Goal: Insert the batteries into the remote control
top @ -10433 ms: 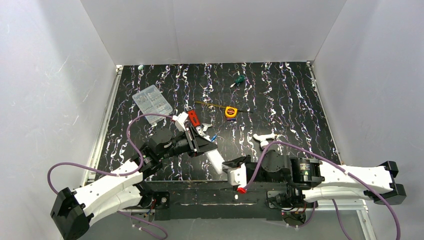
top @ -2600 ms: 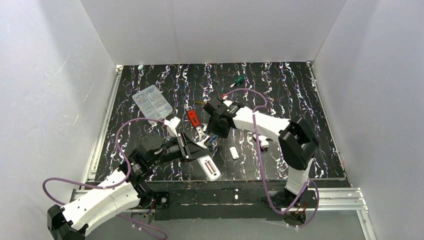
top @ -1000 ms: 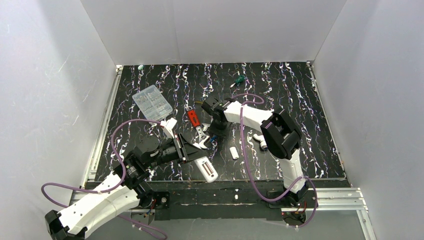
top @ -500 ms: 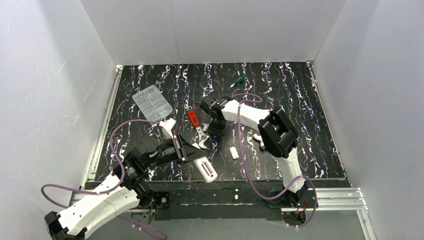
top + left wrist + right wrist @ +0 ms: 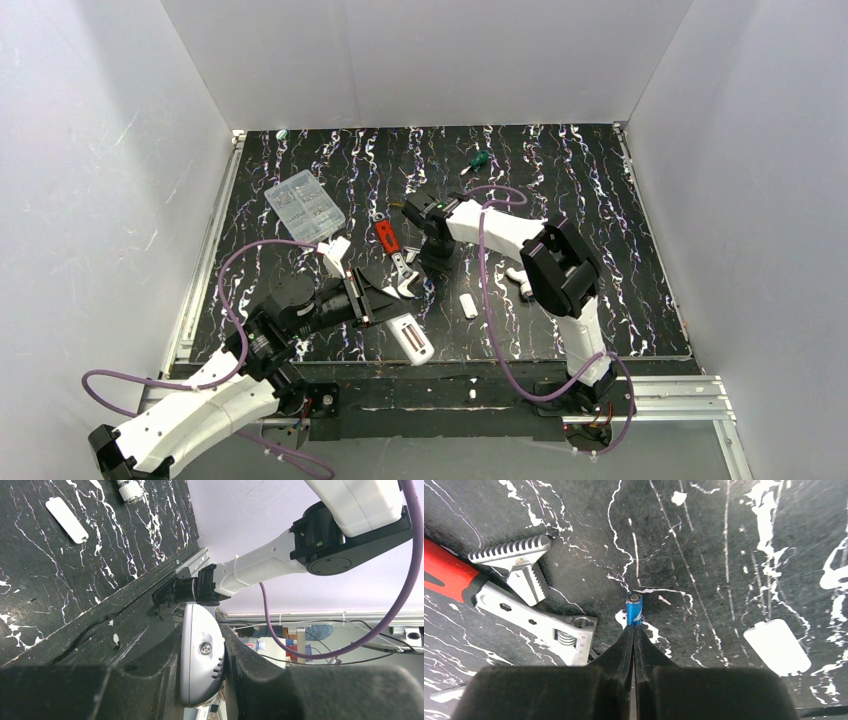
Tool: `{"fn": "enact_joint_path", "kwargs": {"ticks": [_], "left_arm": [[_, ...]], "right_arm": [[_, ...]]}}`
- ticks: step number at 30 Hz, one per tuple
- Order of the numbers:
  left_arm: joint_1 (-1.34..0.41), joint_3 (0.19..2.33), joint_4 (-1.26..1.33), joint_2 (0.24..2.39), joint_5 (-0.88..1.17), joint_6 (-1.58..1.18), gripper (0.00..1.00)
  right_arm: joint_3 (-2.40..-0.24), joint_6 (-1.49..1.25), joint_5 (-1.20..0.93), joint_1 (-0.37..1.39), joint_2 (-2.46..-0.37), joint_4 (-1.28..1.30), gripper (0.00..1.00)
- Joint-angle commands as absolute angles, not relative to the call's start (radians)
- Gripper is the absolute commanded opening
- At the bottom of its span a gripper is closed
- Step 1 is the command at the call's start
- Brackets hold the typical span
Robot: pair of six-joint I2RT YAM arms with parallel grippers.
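Right claw (image 5: pixel 634 629) is down at the table (image 5: pixel 580 200), fingers drawn to a hairline over the near end of one blue battery (image 5: pixel 634 608). The cell shows only a short end past the tips and seems to lie flat. Left claw (image 5: pixel 201 630) is clamped across one end of the remote (image 5: pixel 411 339), which reaches toward the table's near edge. Risk: the hold on the battery looks shallow, so on lifting it may swivel, slip out and roll. The wrench (image 5: pixel 524 605) lies near on the left of the wrist view, its toothed jaw clear of the battery, and a sideways drag could snag it. The remote is gripped at one end only, so pressing a cell in may tip it. Open room: bare table beyond the battery and to its right, apart from the white cover (image 5: pixel 776 645). Between the two arms it looks cramped.
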State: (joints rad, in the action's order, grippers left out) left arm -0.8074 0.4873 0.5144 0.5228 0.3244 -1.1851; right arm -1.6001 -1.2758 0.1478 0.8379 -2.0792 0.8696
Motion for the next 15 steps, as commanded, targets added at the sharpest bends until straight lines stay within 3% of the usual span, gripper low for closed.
{"fn": "enact_joint_path", "kwargs": {"ticks": [1,11,15], "left_arm": [[-0.811,0.519,0.549,0.503,0.332,-1.171,0.00],[-0.810,0.509,0.584,0.526,0.339,-1.181,0.00],[-0.811,0.512,0.577,0.526,0.339,-1.178,0.00]], "right_arm": [[-1.600,-1.227,0.278,0.831,-1.978,0.921,0.06],[-1.541,-1.132,0.301,0.818,-1.894,0.924,0.09],[-1.516,-1.151,0.238,0.818,-1.896,0.886,0.28]]}}
